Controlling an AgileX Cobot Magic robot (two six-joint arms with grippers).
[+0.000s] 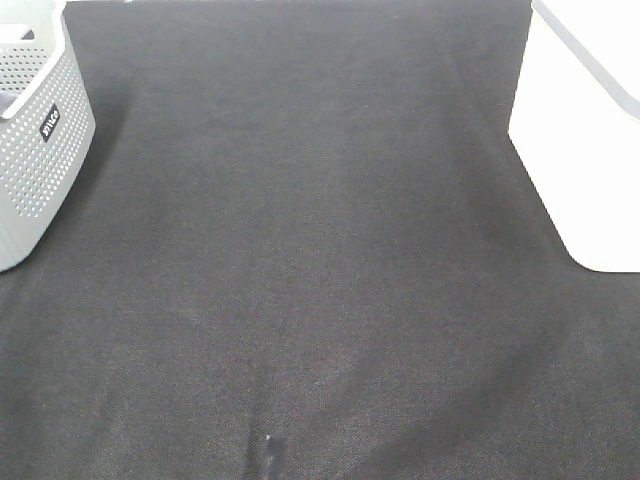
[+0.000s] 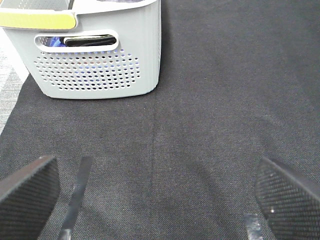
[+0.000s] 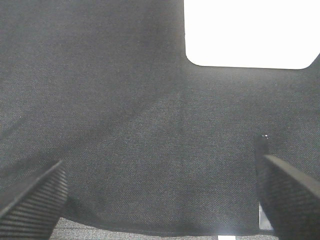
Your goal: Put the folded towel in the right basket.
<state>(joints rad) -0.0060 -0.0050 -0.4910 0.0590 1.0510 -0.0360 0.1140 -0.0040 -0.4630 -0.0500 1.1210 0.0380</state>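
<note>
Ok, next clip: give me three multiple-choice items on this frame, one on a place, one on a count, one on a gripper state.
1. In the exterior high view, where is the perforated grey basket?
A. Left edge of the mat
B. Centre of the mat
C. Right edge of the mat

2. How many containers stand on the black mat in that view?
A. One
B. Two
C. Three

3. How is the left gripper?
A. Shut on a towel
B. Shut, holding nothing
C. Open, holding nothing

Answers:
1 A: the grey basket sits at the far left, cut by the frame edge.
2 B: only the grey basket and the white basket on the right show.
3 C: in the left wrist view the fingers stand far apart with bare mat between them. The right gripper looks the same.
</note>
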